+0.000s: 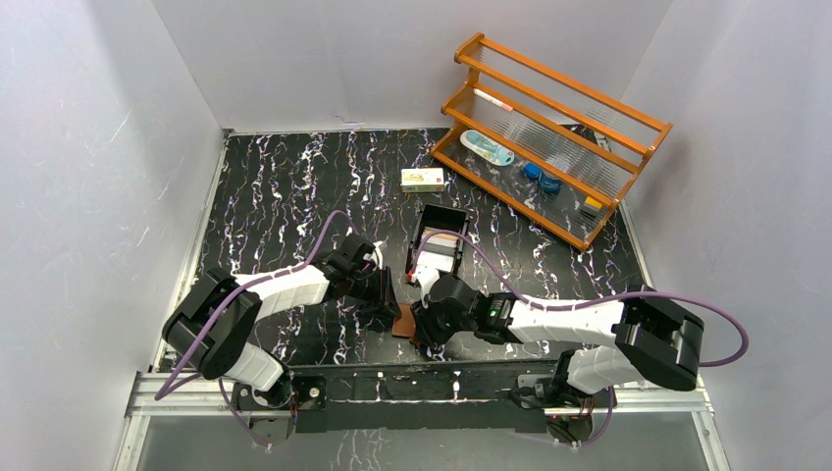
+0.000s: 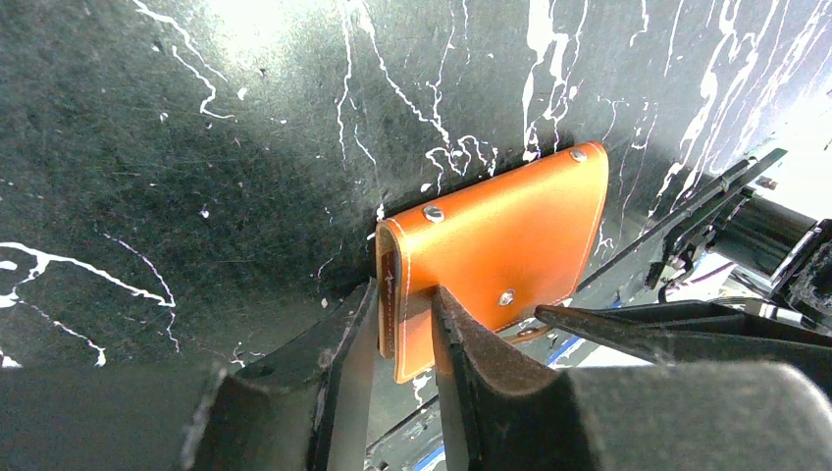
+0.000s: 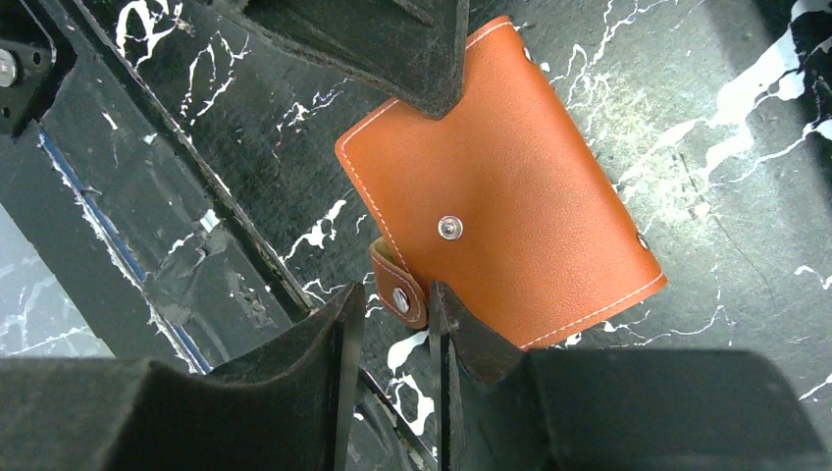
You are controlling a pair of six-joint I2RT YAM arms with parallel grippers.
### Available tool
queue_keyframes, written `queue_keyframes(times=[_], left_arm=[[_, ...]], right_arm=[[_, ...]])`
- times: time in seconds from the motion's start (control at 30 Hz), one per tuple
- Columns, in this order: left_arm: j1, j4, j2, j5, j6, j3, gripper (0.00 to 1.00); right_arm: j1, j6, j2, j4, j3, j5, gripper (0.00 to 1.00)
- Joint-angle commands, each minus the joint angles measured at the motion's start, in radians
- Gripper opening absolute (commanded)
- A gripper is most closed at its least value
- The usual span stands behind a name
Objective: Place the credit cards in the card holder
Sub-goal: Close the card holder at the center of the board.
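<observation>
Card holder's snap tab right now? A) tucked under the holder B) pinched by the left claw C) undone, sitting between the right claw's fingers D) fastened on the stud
C: in the right wrist view the snap tab hangs off the edge of the card holder, clear of the stud, between the fingers of the right claw.

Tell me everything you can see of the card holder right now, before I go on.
The card holder is a tan-brown leather-look wallet with pale stitching along its edges, small metal rivets and a snap stud mid-face. It is folded shut but unfastened: its snap tab sticks out loose off one edge, between the open fingers of the right gripper. It is held tilted over the marbled black table near the front edge. The left gripper pinches a neighbouring edge.
</observation>
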State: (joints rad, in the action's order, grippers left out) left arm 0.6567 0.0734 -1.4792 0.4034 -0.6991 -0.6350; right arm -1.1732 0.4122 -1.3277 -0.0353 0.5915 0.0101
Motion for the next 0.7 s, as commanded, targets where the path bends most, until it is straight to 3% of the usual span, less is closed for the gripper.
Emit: queue_keyframes(times=[0.0,0.13,0.27,0.4,0.53,0.67], left_arm=[[0.003,0.003,-0.003,-0.006,0.013,-0.018,0.26],[0.003,0.004,-0.003,-0.008,0.013,-0.019,0.26],[0.003,0.006,-0.008,-0.009,0.019,-0.02,0.25],[0.003,0.008,-0.015,-0.009,0.023,-0.023,0.25],[0.003,0.008,-0.014,-0.008,0.024,-0.025,0.25],[0.003,0.008,-0.011,-0.012,0.026,-0.024,0.25]], right_arm=[[0.004,0.002,-0.011,-0.054,0.008,-0.013,0.39],[0.01,0.009,-0.008,-0.054,-0.001,-0.013,0.38],[0.019,0.021,0.02,-0.066,-0.013,-0.02,0.25],[0.023,0.023,0.046,-0.056,-0.012,-0.011,0.24],[0.029,0.008,0.043,-0.052,-0.009,-0.023,0.03],[0.036,-0.026,0.034,-0.042,0.012,-0.007,0.0]])
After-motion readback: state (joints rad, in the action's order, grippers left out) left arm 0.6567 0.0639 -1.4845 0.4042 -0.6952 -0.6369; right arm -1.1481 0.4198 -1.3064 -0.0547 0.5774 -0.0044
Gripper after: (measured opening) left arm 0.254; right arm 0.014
